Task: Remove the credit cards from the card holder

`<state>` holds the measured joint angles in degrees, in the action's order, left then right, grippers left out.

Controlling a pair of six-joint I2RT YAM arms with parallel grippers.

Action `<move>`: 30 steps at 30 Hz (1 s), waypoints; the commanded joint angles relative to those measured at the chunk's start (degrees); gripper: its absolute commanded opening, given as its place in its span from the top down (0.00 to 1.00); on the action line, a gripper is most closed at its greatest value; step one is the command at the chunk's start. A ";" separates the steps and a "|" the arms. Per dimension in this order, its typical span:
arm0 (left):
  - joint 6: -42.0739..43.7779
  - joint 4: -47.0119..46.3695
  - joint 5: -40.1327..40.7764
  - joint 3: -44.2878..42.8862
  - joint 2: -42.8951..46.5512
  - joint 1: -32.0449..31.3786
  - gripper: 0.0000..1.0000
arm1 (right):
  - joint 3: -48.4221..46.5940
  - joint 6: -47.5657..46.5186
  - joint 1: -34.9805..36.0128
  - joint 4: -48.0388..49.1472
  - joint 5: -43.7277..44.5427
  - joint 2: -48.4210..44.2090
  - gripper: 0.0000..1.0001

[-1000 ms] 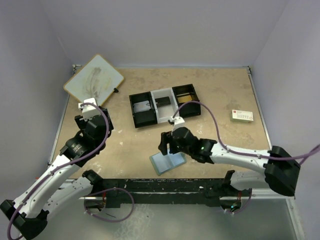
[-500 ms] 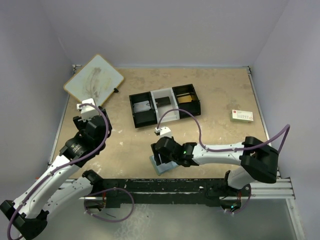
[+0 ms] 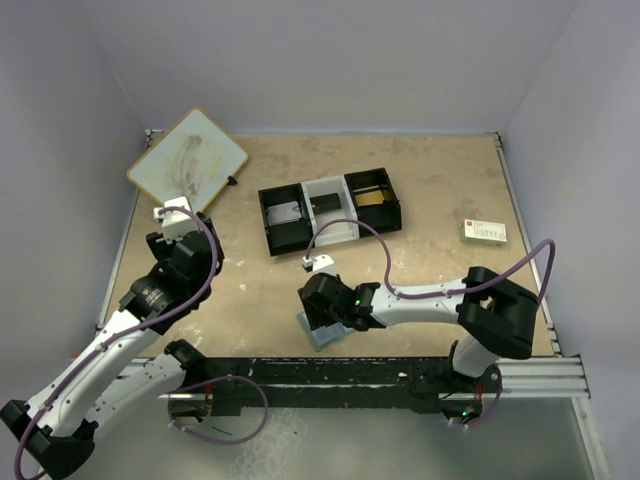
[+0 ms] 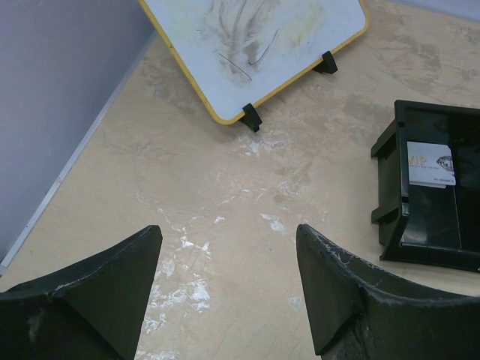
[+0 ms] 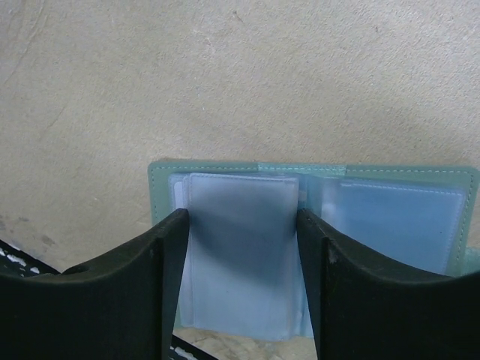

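Observation:
The card holder point(image 5: 390, 217) lies open on the table near the front edge, grey-green rim and pale-blue pocket panels up; in the top view only a corner of it point(image 3: 318, 338) shows under the arm. My right gripper point(image 5: 240, 225) hangs right over it, open, its fingers point(image 5: 169, 255) astride the left pocket panel, close against its side edges. No card shows in the pockets. A pale grey credit card point(image 4: 431, 165) lies in the tray's left compartment, an orange-gold one point(image 3: 372, 197) in the right. My left gripper point(image 4: 229, 247) stands open over bare table at the left.
The black-and-white three-compartment tray point(image 3: 330, 235) sits mid-table. A small whiteboard point(image 3: 188, 158) leans on stands at the back left. A white box with red and green print point(image 3: 484, 232) lies at the right. The black rail runs just in front of the holder.
My right gripper has swung left and nearer the front edge, coming down over the holder's left panel with its jaws narrowing. The left arm has not moved.

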<state>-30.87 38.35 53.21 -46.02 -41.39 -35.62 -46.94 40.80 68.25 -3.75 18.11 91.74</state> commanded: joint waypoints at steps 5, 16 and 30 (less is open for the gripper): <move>-0.15 -1.26 0.76 -1.18 -0.49 0.39 0.30 | -1.03 2.04 0.33 -0.43 -1.05 0.63 0.48; -6.00 -4.57 -18.87 1.30 0.30 0.38 0.30 | 5.19 5.94 -3.68 12.71 -11.74 -1.72 0.72; -26.51 -35.23 -54.09 22.56 2.09 -8.74 0.33 | 19.62 18.63 -16.12 33.78 -24.81 -6.43 0.76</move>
<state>-49.19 16.25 3.09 -27.62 -40.69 -38.13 -29.87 53.41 52.42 22.83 -4.36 86.74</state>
